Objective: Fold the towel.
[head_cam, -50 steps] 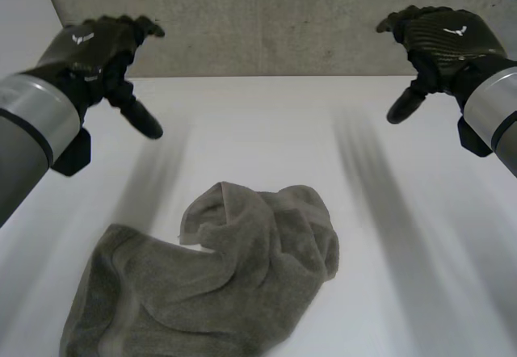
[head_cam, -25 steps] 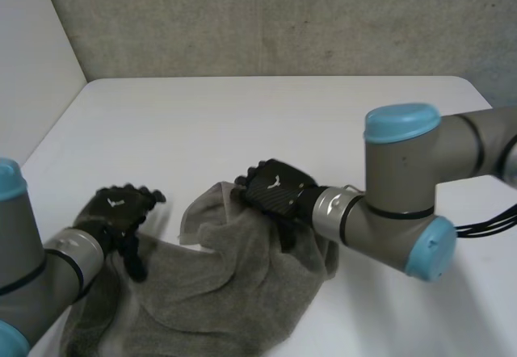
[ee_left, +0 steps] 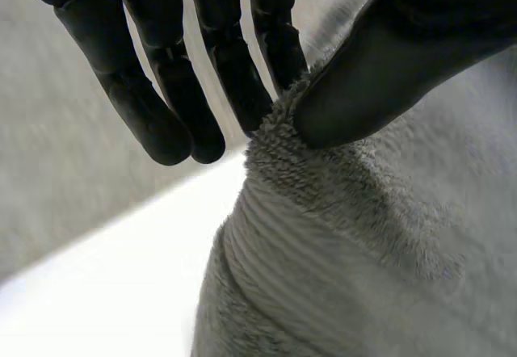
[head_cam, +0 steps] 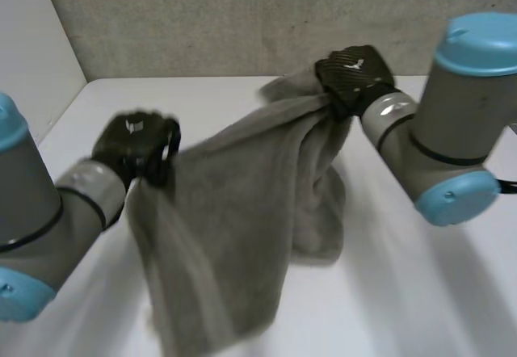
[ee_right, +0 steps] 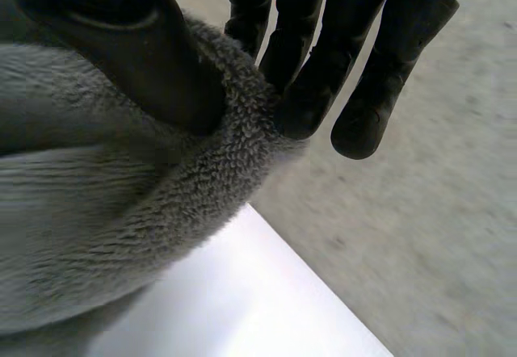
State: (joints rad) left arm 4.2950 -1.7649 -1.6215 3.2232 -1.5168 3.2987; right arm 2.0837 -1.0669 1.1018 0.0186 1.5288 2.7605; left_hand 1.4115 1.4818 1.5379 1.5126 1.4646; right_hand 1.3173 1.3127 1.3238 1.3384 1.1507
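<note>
Now both hands are pinching the towel (head_cam: pixel 234 212) off the table (head_cam: pixel 404 292) — left hand (head_cam: pixel 137 143) and right hand (head_cam: pixel 353 74) each clamping a top corner, thumb against fingers; the rest is hanging between them.

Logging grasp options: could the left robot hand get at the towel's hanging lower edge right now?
Probably not: the left robot hand is pinching the towel at its upper edge, as is the right robot hand. It would have to let go; nothing else blocks it.
</note>
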